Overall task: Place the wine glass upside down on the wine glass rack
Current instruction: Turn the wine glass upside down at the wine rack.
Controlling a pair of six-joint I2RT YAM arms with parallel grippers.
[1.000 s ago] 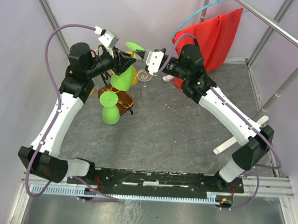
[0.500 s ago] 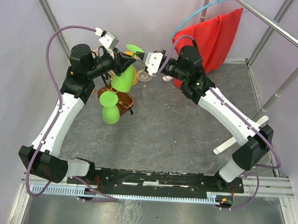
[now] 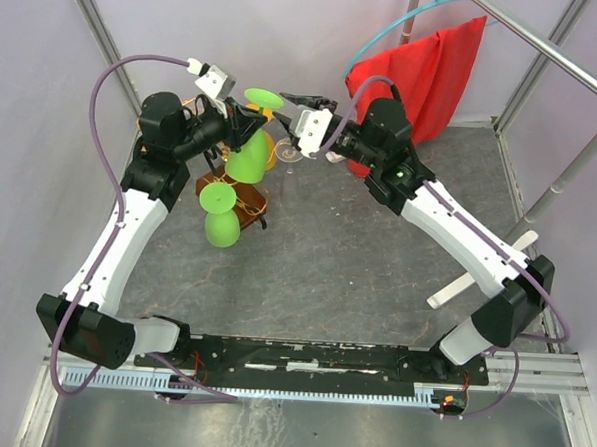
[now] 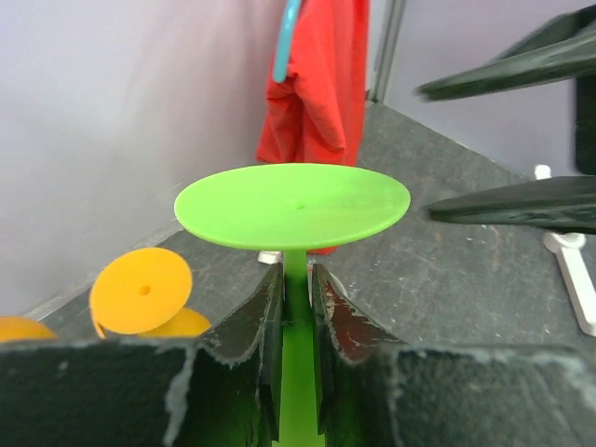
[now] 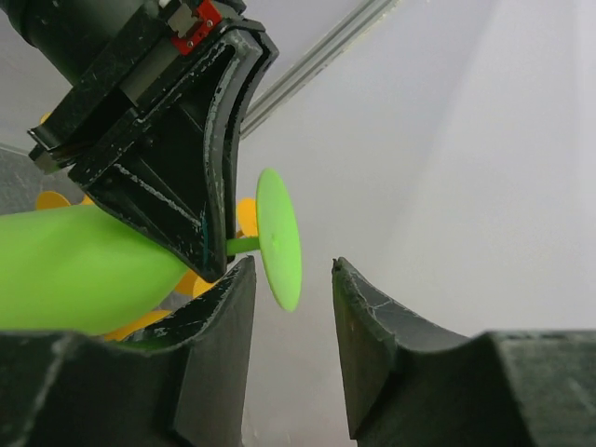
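Observation:
My left gripper (image 3: 246, 124) is shut on the stem of a green wine glass (image 3: 246, 161). It holds the glass upside down, round foot (image 3: 263, 97) on top, above the wine glass rack (image 3: 242, 195). The rack's brown base shows under the glasses. In the left wrist view the stem (image 4: 296, 279) sits between my fingers under the foot disc (image 4: 291, 205). My right gripper (image 3: 297, 100) is open, its jaws level with the foot. In the right wrist view (image 5: 293, 270) the foot (image 5: 279, 237) stands just off the left finger, untouched.
A second green glass (image 3: 221, 225) hangs upside down at the rack's near side. Orange glasses (image 3: 268, 147) sit behind, also seen in the left wrist view (image 4: 142, 290). A red cloth (image 3: 427, 70) hangs at the back right. A white stand foot (image 3: 464, 282) lies at right.
My right gripper has opened. My left gripper has shifted slightly left with the green glass in it.

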